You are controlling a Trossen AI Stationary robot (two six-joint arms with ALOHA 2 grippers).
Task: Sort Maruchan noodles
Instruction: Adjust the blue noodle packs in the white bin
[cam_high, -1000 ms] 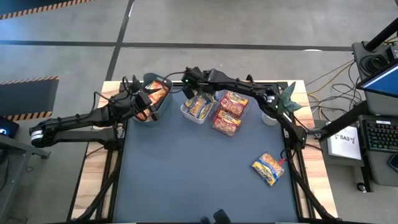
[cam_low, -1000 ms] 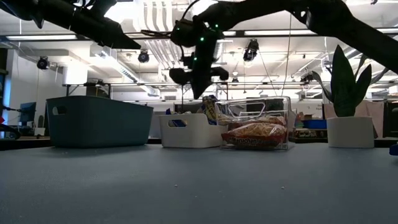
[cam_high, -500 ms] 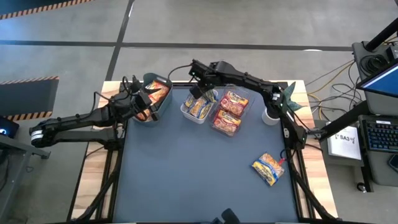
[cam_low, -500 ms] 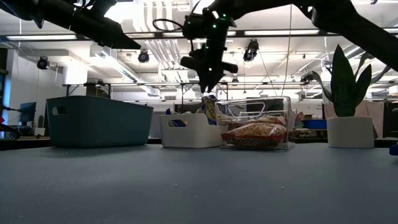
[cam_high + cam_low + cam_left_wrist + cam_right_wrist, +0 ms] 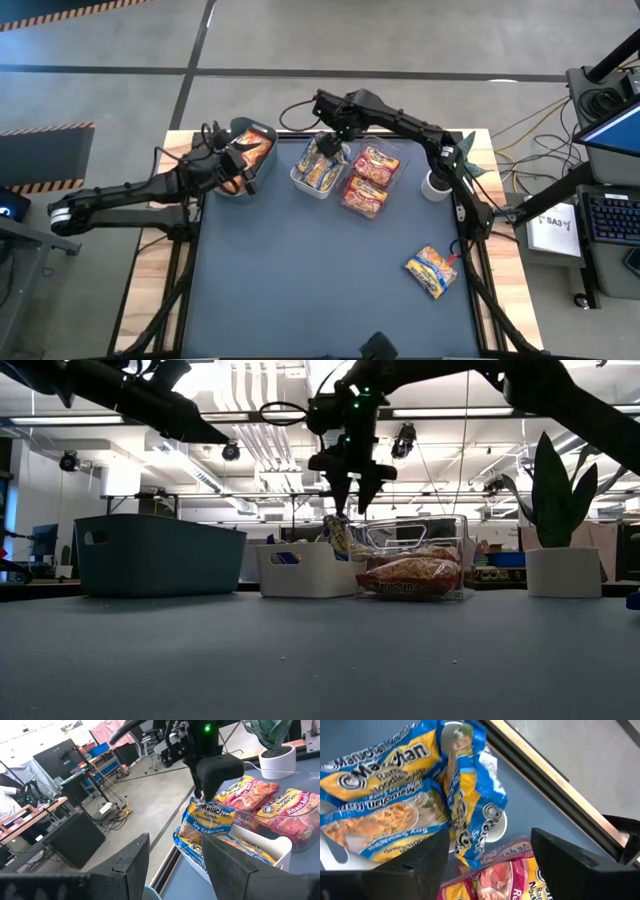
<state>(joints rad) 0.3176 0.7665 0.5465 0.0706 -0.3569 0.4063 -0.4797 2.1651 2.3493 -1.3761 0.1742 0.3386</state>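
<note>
Right hand (image 5: 350, 503), fingers apart, hovers above white bin (image 5: 300, 572); its blue-and-yellow packets (image 5: 337, 535) mostly visible.

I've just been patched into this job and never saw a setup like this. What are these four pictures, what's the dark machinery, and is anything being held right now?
The dark machinery is two robot arms at a table, each ending in a two-finger tool. One picture looks straight down, one looks level across the tabletop, and two come from cameras on the arms' wrists.

On the table stand a grey-green bin, a white bin with blue-and-yellow noodle packets, and a clear bin with reddish packets. One loose blue-and-yellow packet lies apart near the right edge. A potted plant is at the back right.

The right tool hangs open just above the white bin, holding nothing. The left tool waits open by the grey-green bin, also empty.
</note>
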